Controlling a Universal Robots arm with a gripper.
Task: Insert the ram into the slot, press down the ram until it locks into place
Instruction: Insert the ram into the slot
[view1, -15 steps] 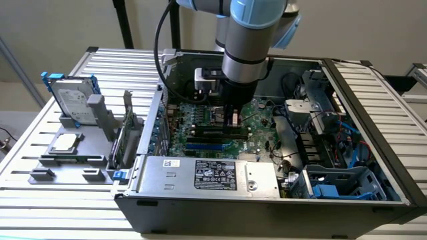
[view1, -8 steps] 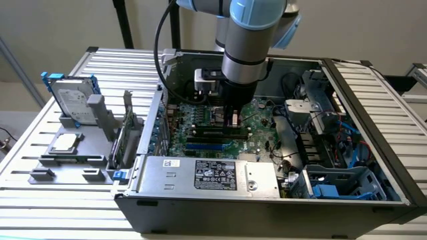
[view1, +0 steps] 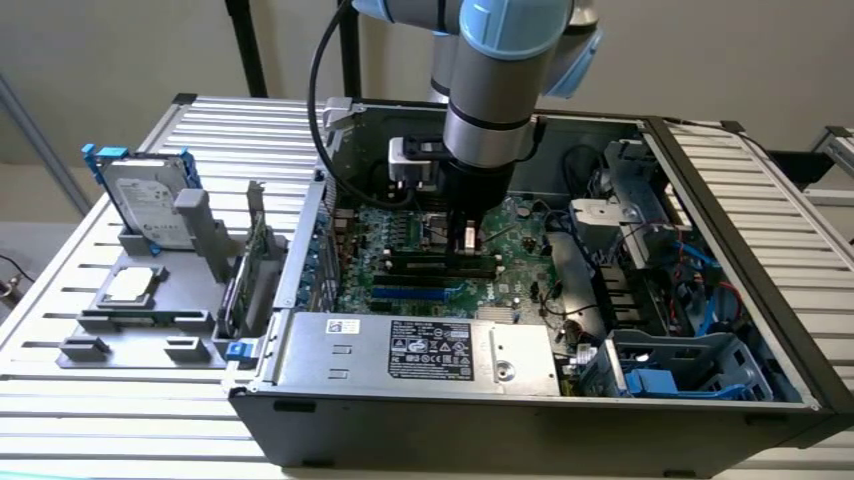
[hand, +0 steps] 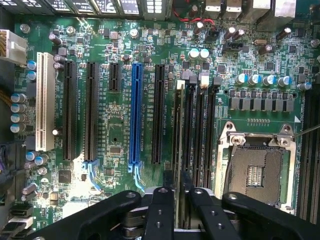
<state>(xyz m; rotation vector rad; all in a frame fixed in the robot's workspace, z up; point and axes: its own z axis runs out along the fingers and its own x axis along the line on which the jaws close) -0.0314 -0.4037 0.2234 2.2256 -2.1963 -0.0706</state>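
At the slot (hand: 175, 125), hand (hand: 178, 181) grips the ram (hand: 180, 142)

Ram (hand: 180, 165) in pincer (hand: 180, 200), over slot (hand: 176, 115) on motherboard (hand: 116, 120), inside case (view1: 400, 425)

Seen edge-on from the wrist: long, thin, flat green circuit-board ram (hand: 179, 150), standing on its long edge, held near one end. Lined up lengthwise over the outermost of four parallel long narrow black plastic memory slots (hand: 174, 125). Unclear whether seated. Pale end latch (hand: 180, 85) at the far end.
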